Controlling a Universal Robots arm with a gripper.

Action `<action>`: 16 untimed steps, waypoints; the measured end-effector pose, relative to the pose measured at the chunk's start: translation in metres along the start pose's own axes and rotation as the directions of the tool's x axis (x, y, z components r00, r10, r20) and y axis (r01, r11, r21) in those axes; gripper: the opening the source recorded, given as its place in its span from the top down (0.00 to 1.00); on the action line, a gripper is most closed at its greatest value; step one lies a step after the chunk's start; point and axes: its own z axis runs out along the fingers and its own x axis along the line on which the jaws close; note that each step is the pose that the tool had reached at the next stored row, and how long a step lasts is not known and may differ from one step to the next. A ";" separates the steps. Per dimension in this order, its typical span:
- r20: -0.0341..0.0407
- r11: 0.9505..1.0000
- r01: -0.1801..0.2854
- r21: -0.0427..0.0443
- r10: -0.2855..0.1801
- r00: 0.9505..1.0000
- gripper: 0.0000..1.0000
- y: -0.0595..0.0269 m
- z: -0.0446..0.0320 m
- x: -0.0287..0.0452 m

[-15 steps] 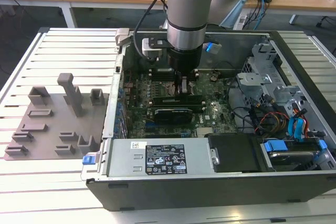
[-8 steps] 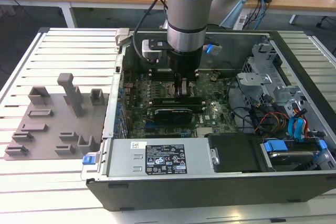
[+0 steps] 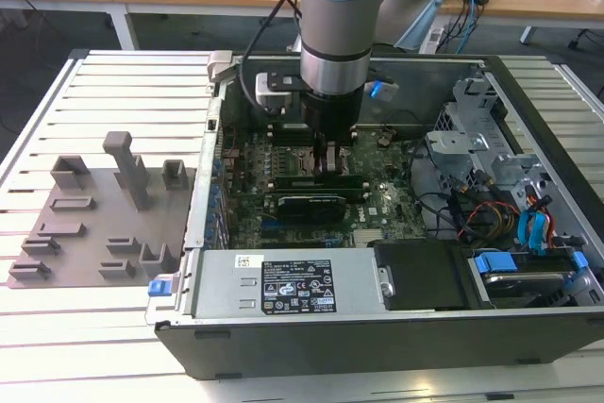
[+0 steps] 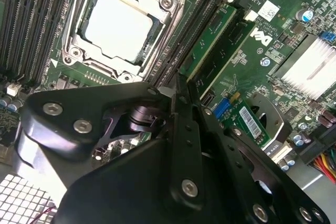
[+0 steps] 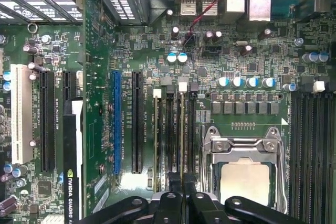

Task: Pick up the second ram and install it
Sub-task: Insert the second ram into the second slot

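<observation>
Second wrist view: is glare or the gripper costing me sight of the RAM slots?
In the second wrist view the CPU glares white, and the gripper body hides the slots' near ends; the seated sticks read evenly lit. In the first wrist view, lighting is even.

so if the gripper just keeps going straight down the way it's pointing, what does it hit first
Most likely the memory sticks in their slots beside the processor socket; the gripper sits right over them, though how close is hard to judge.

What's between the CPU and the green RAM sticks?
An empty black memory slot runs between the CPU and the RAM sticks, as seen in the second wrist view.
</observation>
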 end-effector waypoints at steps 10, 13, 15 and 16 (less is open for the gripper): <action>0.000 1.000 0.000 0.000 0.000 1.000 0.80 0.0001 0.0015 0.0000; -0.005 1.000 0.000 0.000 0.000 1.000 0.80 -0.0004 -0.0262 -0.0027; -0.008 1.000 0.000 0.000 0.000 1.000 0.88 -0.0008 -0.0454 -0.0059; -0.009 1.000 0.000 0.000 0.000 1.000 0.88 -0.0009 -0.0502 -0.0062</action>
